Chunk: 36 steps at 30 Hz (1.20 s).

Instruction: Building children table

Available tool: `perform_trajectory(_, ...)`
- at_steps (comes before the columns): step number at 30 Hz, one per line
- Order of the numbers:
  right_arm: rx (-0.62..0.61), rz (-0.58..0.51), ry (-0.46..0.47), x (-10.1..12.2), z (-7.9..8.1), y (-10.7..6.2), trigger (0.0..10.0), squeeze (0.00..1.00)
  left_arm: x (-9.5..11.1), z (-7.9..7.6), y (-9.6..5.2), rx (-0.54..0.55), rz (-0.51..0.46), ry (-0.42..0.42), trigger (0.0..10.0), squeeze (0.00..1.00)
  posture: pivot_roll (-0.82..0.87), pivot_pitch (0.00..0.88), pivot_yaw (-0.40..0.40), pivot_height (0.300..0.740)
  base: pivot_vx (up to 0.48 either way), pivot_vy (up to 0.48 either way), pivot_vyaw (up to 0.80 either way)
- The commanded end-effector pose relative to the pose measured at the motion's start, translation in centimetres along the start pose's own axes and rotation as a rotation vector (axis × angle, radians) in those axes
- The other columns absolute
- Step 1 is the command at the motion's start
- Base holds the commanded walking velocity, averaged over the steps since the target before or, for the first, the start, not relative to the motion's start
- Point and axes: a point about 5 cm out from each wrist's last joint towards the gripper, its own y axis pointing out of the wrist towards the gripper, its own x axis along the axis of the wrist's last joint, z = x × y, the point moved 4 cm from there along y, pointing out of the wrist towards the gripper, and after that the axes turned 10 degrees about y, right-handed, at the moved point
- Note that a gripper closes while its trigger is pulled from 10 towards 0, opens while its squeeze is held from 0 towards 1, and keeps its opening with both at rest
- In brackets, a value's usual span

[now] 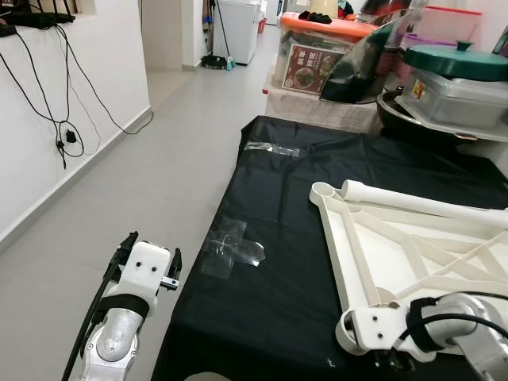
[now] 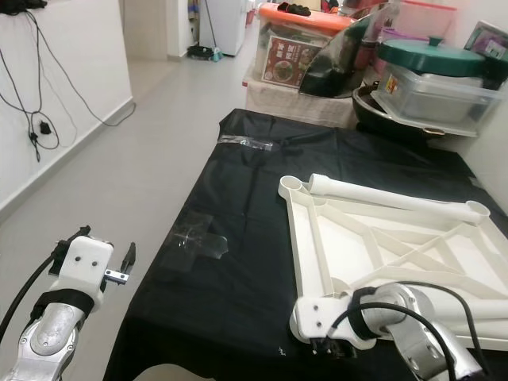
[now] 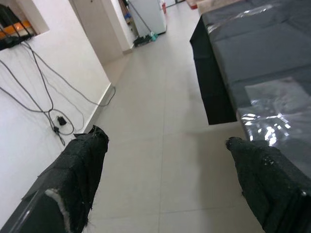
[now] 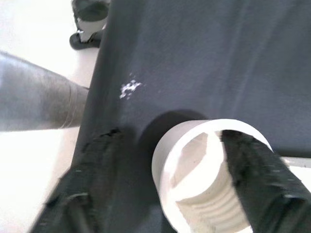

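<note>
A white plastic table top (image 1: 332,238) lies upside down on a black-covered surface (image 1: 270,309), its ribbed underside facing up. A white leg (image 1: 421,202) lies along its far edge. The near left corner has a threaded socket (image 4: 204,165). My right gripper (image 4: 171,138) is open at that corner (image 1: 353,329), one finger (image 4: 97,165) on the cloth beside the socket and the other over its far rim. My left gripper (image 3: 165,141) hangs open over the floor, left of the surface (image 1: 151,248).
Clear tape patches (image 1: 234,250) stick to the black cover. Storage boxes (image 1: 317,55) and a green-lidded pot (image 1: 452,71) crowd the back. On the left runs a tiled corridor (image 1: 159,175) beside a white wall with dangling cables (image 1: 63,135).
</note>
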Motion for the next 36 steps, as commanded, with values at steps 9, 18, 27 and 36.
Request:
perform_trajectory(9,-0.147,-0.166,-0.040,6.3,-3.0,-4.1,10.0,1.00,0.0,-0.8,0.5,-0.016,-0.017,0.000,10.0,0.00,-0.02,0.000,-0.084,0.740,0.000,0.000,0.00)
perform_trajectory(18,-0.482,-0.343,0.291,9.3,-9.6,-3.5,10.0,1.00,-0.1,-0.7,0.9,-0.002,-0.018,-0.002,10.0,0.00,0.00,0.000,-0.098,0.740,0.000,0.000,0.00)
perform_trajectory(27,-0.832,-0.458,0.849,8.3,-14.4,-0.3,10.0,0.00,-0.1,-0.5,0.6,0.010,-0.018,0.006,10.0,0.00,0.04,0.000,-0.117,0.740,0.000,0.000,0.00)
perform_trajectory(36,-0.958,-0.448,1.131,7.2,-15.0,2.4,10.0,0.00,-0.4,0.1,0.3,0.034,-0.009,0.013,10.0,0.00,0.07,0.000,-0.133,0.740,0.000,0.000,0.00)
